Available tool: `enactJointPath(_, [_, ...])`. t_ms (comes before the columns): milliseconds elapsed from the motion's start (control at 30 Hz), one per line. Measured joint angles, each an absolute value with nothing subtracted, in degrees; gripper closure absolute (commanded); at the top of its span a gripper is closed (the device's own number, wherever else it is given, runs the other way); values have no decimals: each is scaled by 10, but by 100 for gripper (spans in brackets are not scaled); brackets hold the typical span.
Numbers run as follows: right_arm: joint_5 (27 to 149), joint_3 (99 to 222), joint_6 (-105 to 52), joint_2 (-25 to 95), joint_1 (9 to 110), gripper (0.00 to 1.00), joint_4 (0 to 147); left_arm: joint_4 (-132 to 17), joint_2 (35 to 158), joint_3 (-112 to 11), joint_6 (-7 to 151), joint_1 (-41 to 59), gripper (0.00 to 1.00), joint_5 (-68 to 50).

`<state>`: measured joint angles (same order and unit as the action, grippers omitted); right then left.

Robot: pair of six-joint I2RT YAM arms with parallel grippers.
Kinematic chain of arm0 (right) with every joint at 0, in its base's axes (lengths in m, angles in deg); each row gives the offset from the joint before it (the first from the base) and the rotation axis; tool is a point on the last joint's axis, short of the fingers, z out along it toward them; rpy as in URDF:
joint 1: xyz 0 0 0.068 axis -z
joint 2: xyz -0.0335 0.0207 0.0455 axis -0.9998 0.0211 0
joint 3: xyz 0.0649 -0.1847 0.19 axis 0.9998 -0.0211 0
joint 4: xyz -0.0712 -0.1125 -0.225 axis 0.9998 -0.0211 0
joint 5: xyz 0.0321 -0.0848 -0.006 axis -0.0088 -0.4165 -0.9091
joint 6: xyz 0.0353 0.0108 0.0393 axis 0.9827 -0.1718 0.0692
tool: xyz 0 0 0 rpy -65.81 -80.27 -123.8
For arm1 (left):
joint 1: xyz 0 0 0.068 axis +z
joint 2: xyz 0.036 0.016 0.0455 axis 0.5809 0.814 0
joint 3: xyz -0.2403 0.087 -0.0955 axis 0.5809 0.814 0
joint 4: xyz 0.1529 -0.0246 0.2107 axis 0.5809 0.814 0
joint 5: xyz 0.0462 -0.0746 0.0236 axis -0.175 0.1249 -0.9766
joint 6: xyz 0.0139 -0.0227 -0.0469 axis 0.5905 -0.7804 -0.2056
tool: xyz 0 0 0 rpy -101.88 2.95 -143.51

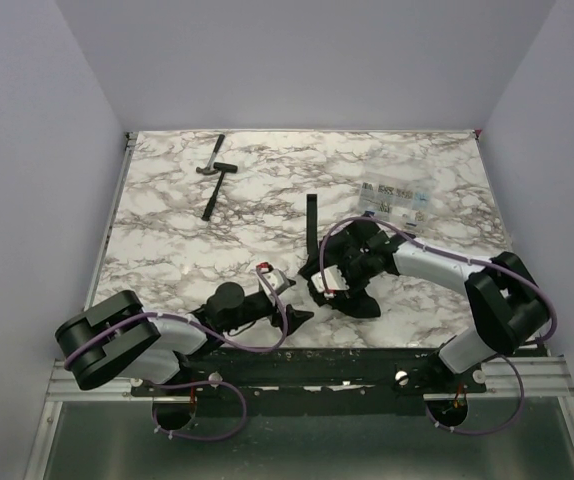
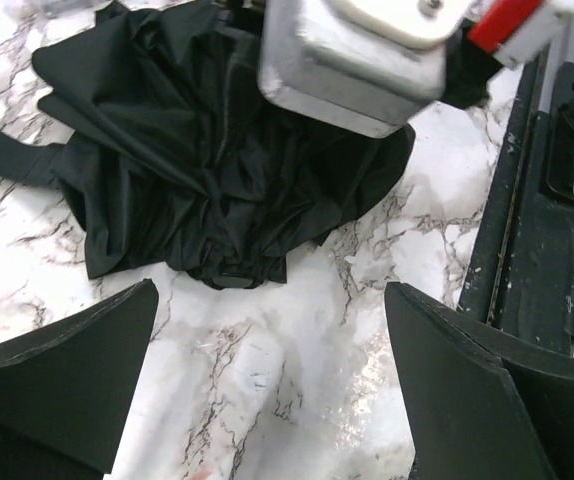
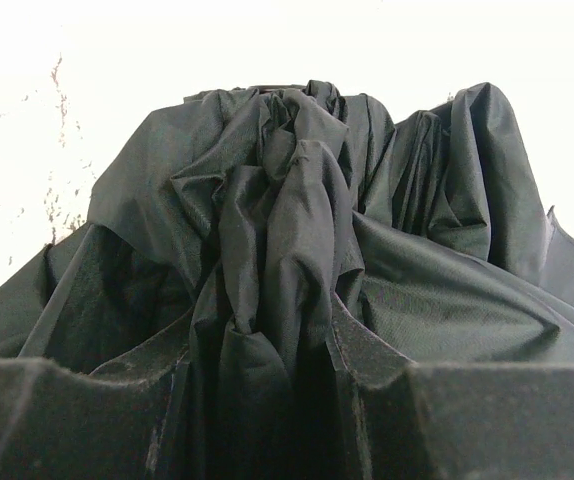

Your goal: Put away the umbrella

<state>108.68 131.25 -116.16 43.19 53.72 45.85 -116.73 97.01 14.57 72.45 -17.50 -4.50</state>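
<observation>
The umbrella lies collapsed as a crumpled heap of black fabric near the table's front edge, right of centre. My right gripper is down on it and shut on a bunched fold of the canopy, which fills the right wrist view. My left gripper sits just left of the heap, open and empty over bare marble. The fabric lies just ahead of its fingers. The umbrella's shaft and handle are hidden.
A long black strip lies on the marble behind the umbrella. A small hammer lies at the back left. A clear packet with a label lies at the back right. The right wrist's silver body hangs over the fabric.
</observation>
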Motion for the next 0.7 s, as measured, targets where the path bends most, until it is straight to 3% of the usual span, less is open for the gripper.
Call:
enactJointPath(133, [1092, 1357, -1146, 467, 529, 80, 408, -1186, 976, 156, 766, -194, 1, -32])
enactJointPath(300, [1113, 1405, -1089, 510, 527, 80, 371, -1226, 976, 190, 868, -287, 1, -53])
enactJointPath(533, [1134, 1430, -1034, 536, 527, 80, 363, -1178, 984, 131, 1014, -373, 1, -191])
enactJointPath(700, [1138, 1432, -1023, 537, 527, 80, 363, -1212, 1079, 92, 1093, -380, 1, -271])
